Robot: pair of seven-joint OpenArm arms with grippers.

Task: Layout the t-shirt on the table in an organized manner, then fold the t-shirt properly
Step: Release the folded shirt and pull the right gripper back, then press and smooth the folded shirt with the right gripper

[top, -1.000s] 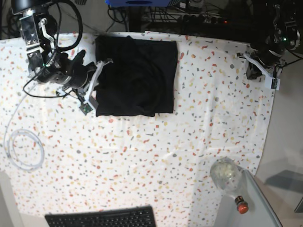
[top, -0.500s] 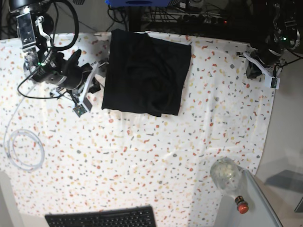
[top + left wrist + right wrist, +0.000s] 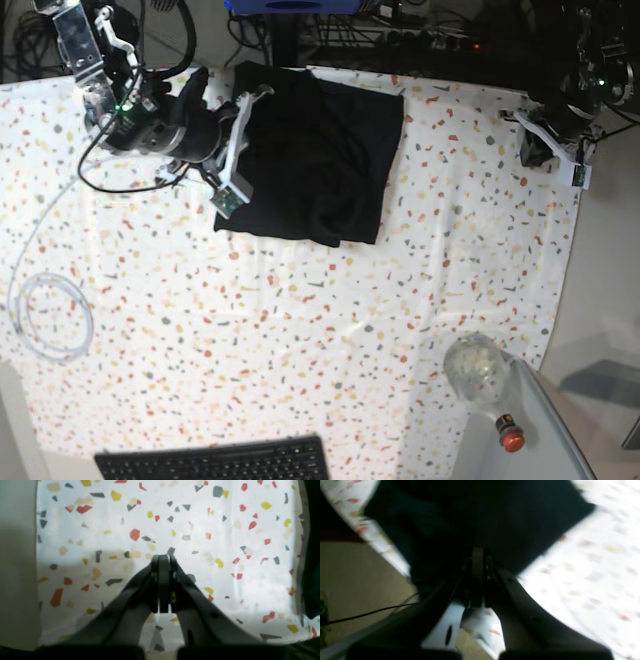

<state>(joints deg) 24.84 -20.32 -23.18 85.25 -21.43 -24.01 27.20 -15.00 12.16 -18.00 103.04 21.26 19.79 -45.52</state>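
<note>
The plain black soft-fabric t-shirt (image 3: 310, 155) lies folded near the far edge of my flecked white surface (image 3: 330, 340). It looks limp and light; I'd pinch a corner hem. My right fingers (image 3: 236, 150) are closed above its left part, not holding it, my left fingers (image 3: 163, 560) closed on nothing.

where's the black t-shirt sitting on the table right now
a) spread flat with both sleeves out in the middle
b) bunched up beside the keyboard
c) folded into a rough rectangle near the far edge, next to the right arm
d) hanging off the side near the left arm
c: the base view shows the t-shirt as a compact dark rectangle near the far edge of the table, with the right gripper above its left part, well away from the keyboard.
</note>
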